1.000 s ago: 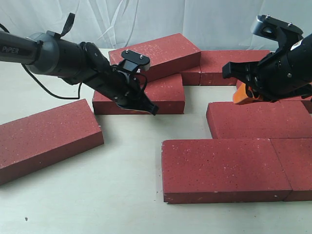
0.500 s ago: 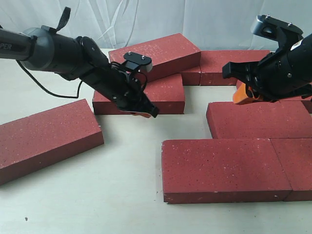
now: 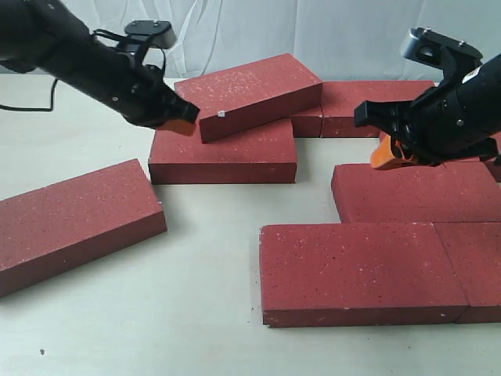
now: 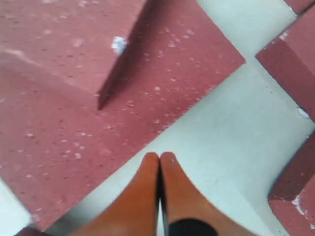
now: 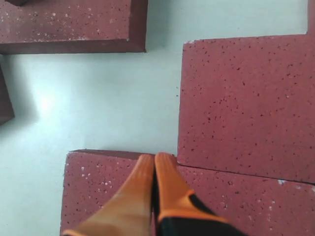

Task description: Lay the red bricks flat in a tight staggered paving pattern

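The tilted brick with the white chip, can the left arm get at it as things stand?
Probably yes. The left gripper, shut, hangs right beside the tilted brick at its chipped end, with nothing between them and nothing lying over it.

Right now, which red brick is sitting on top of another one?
The brick with the white chip, next to the left tool. It leans tilted on a flat brick; the others lie flat.

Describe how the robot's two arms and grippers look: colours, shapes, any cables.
The left arm and the right arm are matte black with rounded joints. The left gripper and the right gripper each have smooth, tapered orange fingers on black bases. A thin black cable hangs by the left arm.
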